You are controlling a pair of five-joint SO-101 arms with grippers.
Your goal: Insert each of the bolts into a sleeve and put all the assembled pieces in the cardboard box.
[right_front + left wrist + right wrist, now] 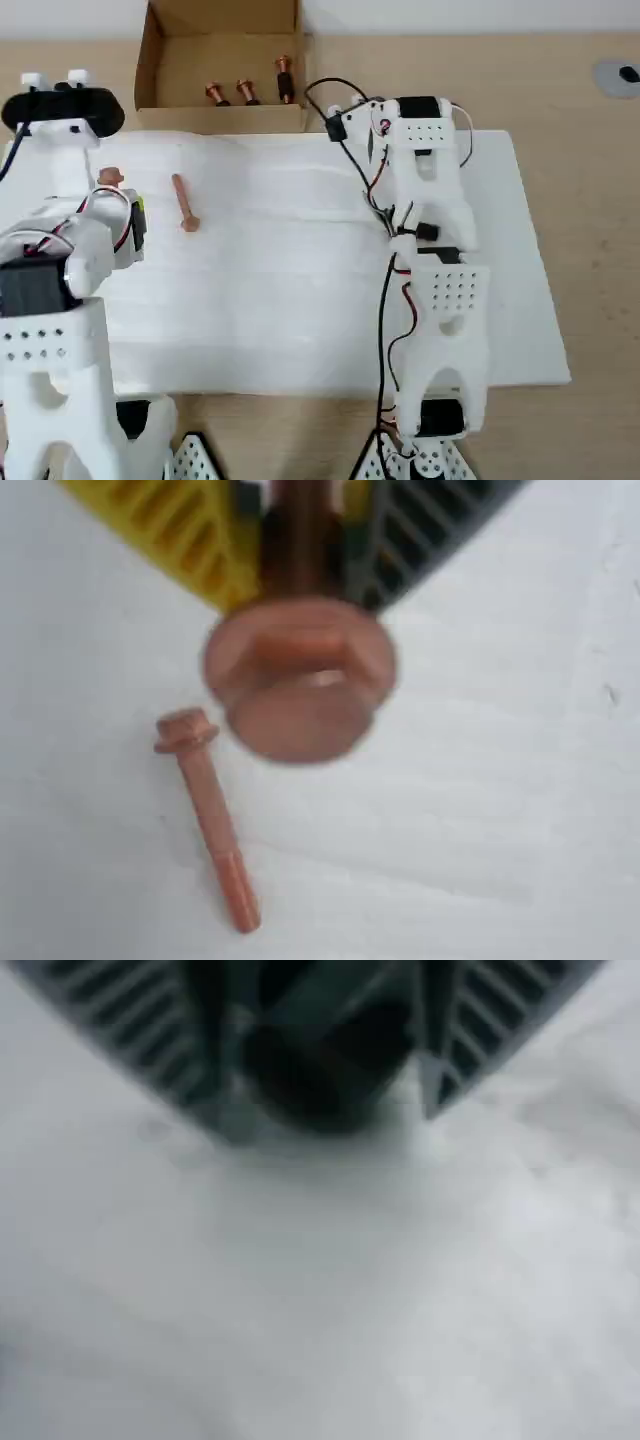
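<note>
A white padded mat (300, 300) covers most of the light wooden table (580, 150). Two white arms stand over it, one at the left edge of the frame and one right of centre. The open brown cardboard box (146, 70) sits at the upper left of centre, just beyond the mat's far edge, and the right arm's end is just beside its near right corner. Inside the box lie three copper-coloured assembled pieces (247, 92) in a row. Outside it are two bare copper-coloured bolts with flanged hex heads. The left gripper (300, 600), with one yellow finger and one dark, is clamped on the shank of the held bolt (300, 675), head outward, at the left of the frame. The loose bolt (205, 810) lies flat on the mat near it, apart from the gripper. The right gripper (330, 1110) hangs low over bare mat. A dark blurred shape sits in it, and I cannot tell whether it is closed.
</note>
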